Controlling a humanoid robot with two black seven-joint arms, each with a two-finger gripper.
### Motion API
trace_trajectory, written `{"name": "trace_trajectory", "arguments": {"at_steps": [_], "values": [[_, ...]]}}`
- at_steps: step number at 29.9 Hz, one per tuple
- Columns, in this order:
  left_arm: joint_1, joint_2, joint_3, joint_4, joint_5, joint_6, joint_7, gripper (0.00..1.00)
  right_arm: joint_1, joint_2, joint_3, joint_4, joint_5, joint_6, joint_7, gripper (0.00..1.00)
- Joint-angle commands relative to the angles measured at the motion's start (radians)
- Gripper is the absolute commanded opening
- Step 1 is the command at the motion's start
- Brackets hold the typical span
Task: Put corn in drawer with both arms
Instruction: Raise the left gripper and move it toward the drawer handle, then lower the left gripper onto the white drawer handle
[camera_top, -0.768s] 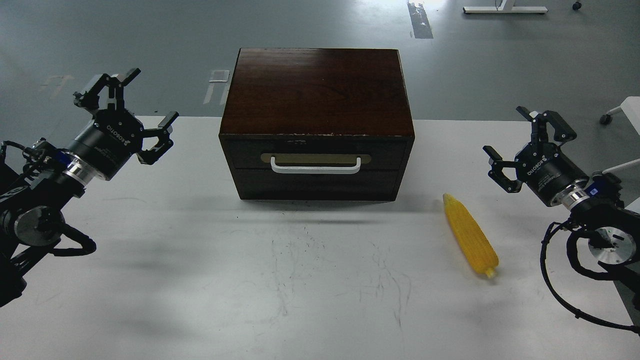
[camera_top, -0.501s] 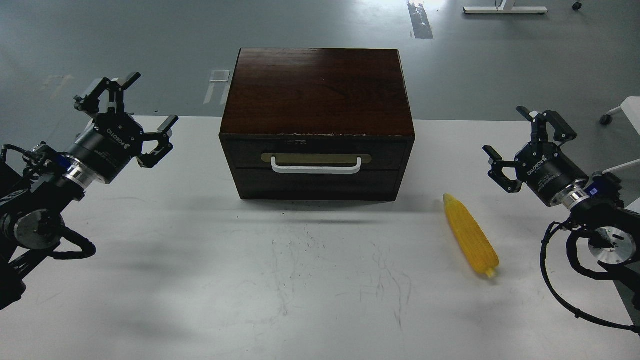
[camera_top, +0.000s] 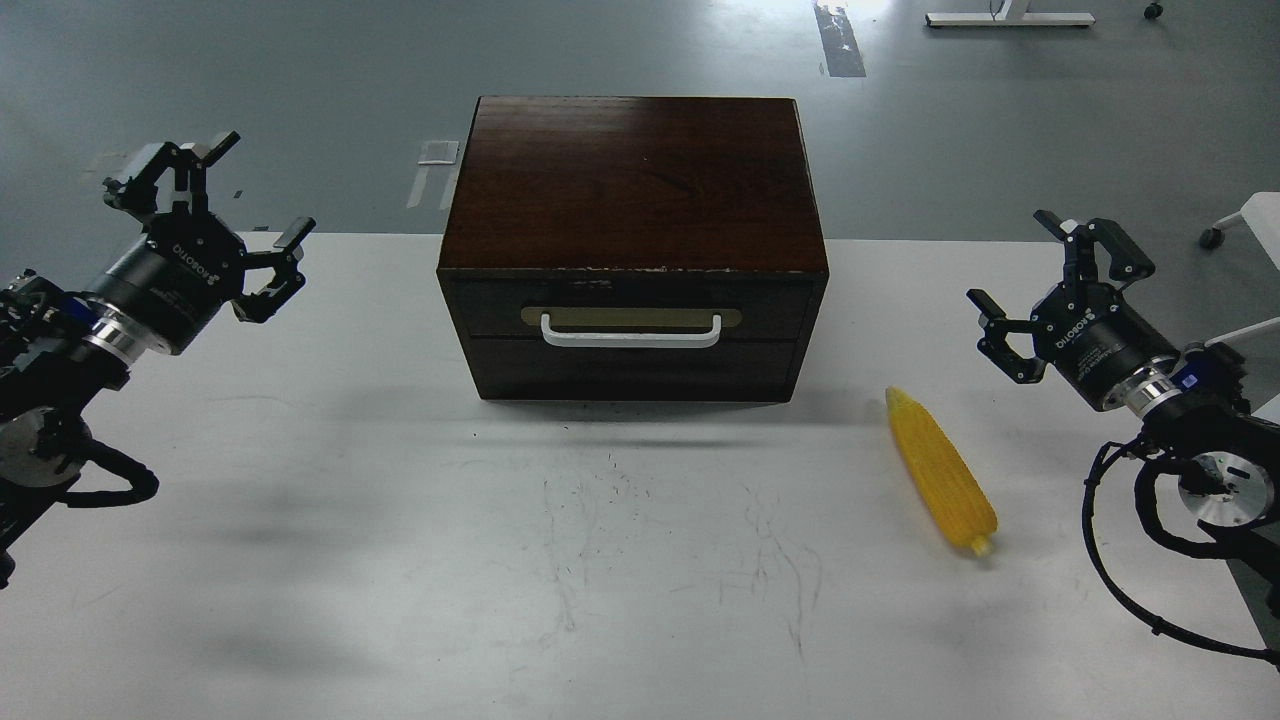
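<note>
The yellow corn (camera_top: 941, 472) lies on the white table, right of the box, its stub end toward me. The dark brown wooden box (camera_top: 633, 180) stands at the table's back middle. Its drawer (camera_top: 632, 310) is closed, with a white bar handle (camera_top: 631, 334) on a brass-coloured plate. My left gripper (camera_top: 210, 215) is open and empty, above the table's back left edge, well left of the box. My right gripper (camera_top: 1045, 285) is open and empty, held above the table to the right of the box and behind the corn.
The white table (camera_top: 400, 560) has faint scuff marks in front of the box. Beyond it is grey floor. A white chair base (camera_top: 1245, 225) shows at the right edge, and a desk foot (camera_top: 1010, 17) at the top.
</note>
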Motion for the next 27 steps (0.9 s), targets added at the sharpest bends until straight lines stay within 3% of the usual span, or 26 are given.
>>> {"name": "trace_trajectory", "arguments": {"at_steps": [1,6,12,19,24,27], "values": [[-0.089,0.048,-0.005,-0.011,0.130,0.000,-0.022,0.99,0.001,-0.004,-0.002,-0.001,-0.001,0.000,0.000,1.00],[-0.261,0.068,-0.003,-0.037,0.399,0.000,-0.022,0.99,0.001,-0.025,0.000,-0.001,-0.005,0.000,0.000,1.00],[-0.395,0.060,-0.003,-0.224,0.810,0.000,-0.022,0.99,0.000,-0.036,0.000,-0.004,-0.006,0.000,0.000,1.00],[-0.491,-0.102,0.017,-0.388,1.357,0.000,-0.022,0.99,0.000,-0.034,0.000,-0.010,-0.011,0.000,0.000,1.00],[-0.606,-0.236,0.129,-0.391,1.634,0.000,-0.022,0.99,-0.002,-0.040,0.000,-0.010,-0.011,0.000,0.000,1.00],[-0.706,-0.274,0.285,-0.385,1.730,0.000,-0.022,0.99,-0.003,-0.042,0.000,-0.011,-0.011,0.000,0.000,1.00]]}}
